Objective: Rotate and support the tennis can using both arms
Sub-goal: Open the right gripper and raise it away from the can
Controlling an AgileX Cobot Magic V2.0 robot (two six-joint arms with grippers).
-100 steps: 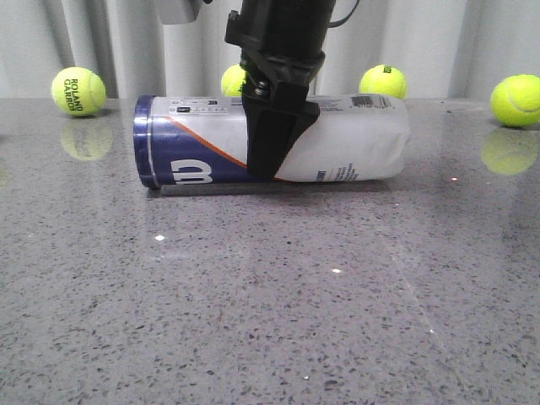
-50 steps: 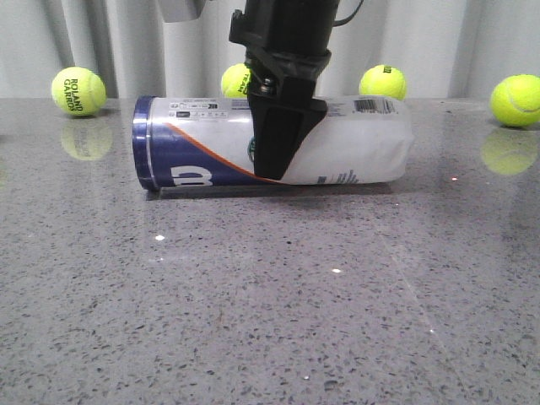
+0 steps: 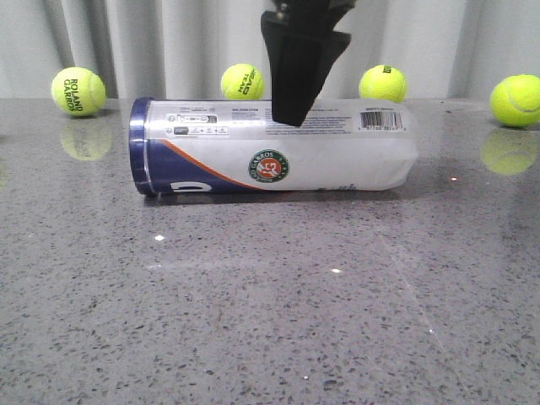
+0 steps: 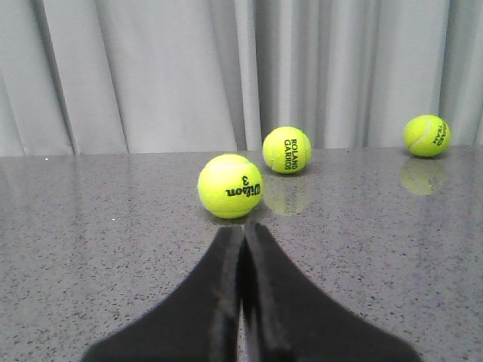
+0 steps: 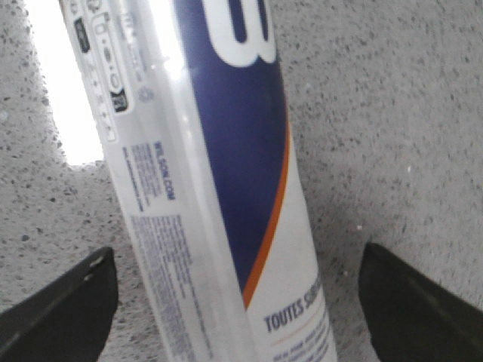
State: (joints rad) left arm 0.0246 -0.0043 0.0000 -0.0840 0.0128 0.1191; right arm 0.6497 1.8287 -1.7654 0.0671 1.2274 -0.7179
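Looking through your right wrist view, the right gripper straddles the tennis can, fingers spread wide without touching. Your left gripper is pressed closed, empty, low over the worktop.

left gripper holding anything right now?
No. In the left wrist view the left gripper is shut on nothing, a tennis ball lying beyond its tips.

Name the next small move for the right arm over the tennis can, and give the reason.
Probably keep raising the right gripper up and away from the tennis can. Its jaws stand open on either side of the can, above it and apparently not touching, while the can lies on its side on the table. The left gripper is shut, elsewhere.
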